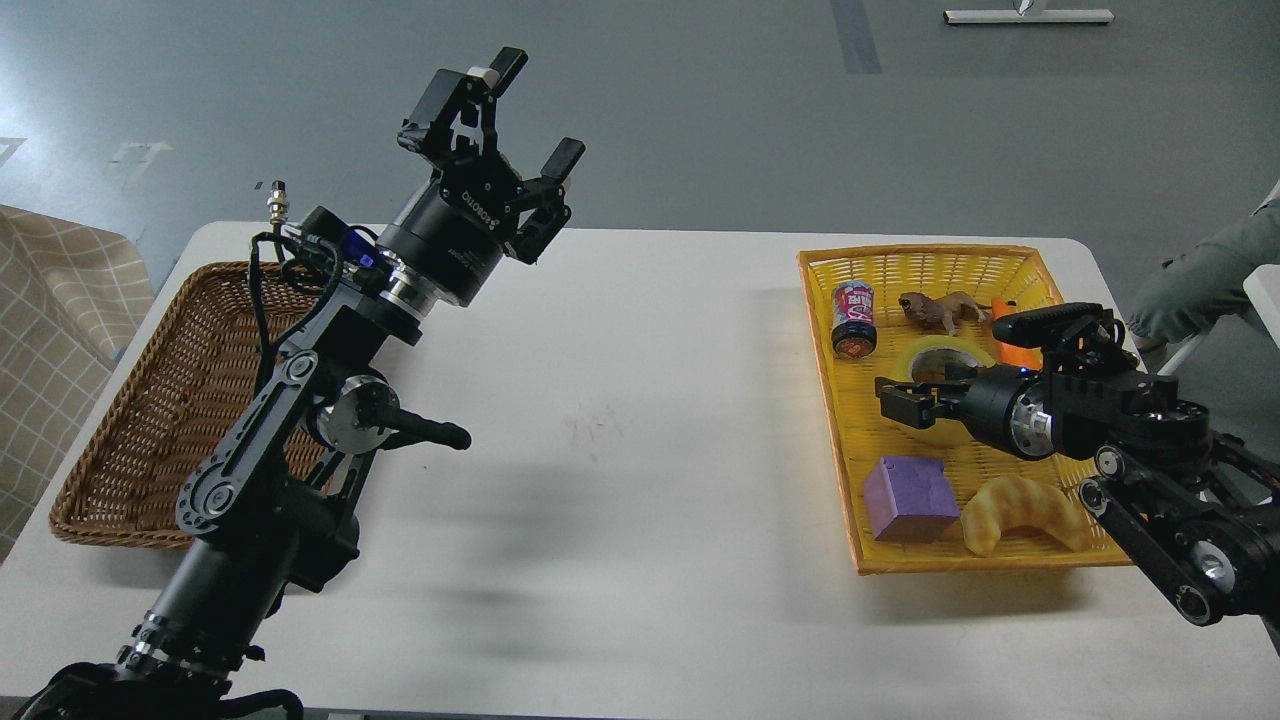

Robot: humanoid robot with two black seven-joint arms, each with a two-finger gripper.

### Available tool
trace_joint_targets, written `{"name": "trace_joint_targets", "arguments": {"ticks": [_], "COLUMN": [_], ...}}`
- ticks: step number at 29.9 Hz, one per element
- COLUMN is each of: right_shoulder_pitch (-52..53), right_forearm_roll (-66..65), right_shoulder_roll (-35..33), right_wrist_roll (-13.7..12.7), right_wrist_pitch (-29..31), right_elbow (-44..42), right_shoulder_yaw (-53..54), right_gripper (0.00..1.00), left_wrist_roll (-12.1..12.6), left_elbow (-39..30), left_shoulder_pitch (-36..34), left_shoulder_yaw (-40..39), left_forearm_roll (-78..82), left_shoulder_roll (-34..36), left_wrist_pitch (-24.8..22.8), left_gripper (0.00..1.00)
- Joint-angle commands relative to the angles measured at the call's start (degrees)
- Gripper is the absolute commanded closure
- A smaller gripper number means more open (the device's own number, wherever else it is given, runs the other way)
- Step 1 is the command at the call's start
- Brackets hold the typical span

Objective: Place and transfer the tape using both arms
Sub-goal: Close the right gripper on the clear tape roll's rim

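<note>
The tape, a yellow roll with a pale core, lies in the yellow basket at the right of the table. My right gripper reaches in from the right and sits low over the roll's near-left rim, its dark fingers overlapping the roll. I cannot tell whether they clamp it. My left gripper is open and empty, raised high over the table's far left part, well apart from the tape.
The yellow basket also holds a drink can, a brown animal toy, an orange object, a purple block and a croissant toy. A brown wicker basket stands at the left. A person's sleeve shows at the right edge.
</note>
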Motion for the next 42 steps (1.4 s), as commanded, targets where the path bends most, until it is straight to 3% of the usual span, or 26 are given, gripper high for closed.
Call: {"name": "trace_joint_targets", "arguments": {"ticks": [1,14,32,35,37,39,42], "right_shoulder_pitch": [-0.3,-0.2,-0.1,-0.1,-0.1,0.0,0.1], "right_forearm_roll": [0.0,0.0,0.0,0.0,0.0,0.8,3.3], "right_shoulder_roll": [0.1,0.2,0.5,0.6,0.5,0.6,0.6], "right_wrist_roll": [-0.1,-0.3,-0.3,0.3,0.3,0.3,0.3], "right_wrist_pitch": [0.0,0.2,2.1,2.1,2.1,2.1,2.1], "right_elbow": [-0.1,-0.4,-0.5,-0.5,-0.5,-0.5,-0.3], "right_shoulder_yaw": [0.0,0.0,0.1,0.1,0.2,0.8,0.9], "right_gripper": [0.23,0.47,0.48,0.59,0.79,0.9,0.95], "left_wrist_roll": [0.0,0.0,0.0,0.0,0.0,0.0,-0.1], "left_elbow": [0.0,0.0,0.0,0.0,0.0,-0.1,-0.3], "left_shoulder_pitch": [0.0,0.4,0.4,0.4,0.4,0.2,0.2], "left_shoulder_yaw": [0.0,0.0,0.2,0.2,0.2,0.2,0.2], "left_forearm_roll": [0.0,0.0,0.0,0.0,0.0,0.0,0.0], "left_shoulder_roll": [-0.1,-0.2,-0.1,-0.2,-0.2,-0.2,-0.2], "left_wrist_pitch": [0.0,-0.4,-0.5,-0.5,-0.4,-0.4,-0.4], "left_gripper": [0.01,0.01,0.01,0.01,0.01,0.01,0.01]}}
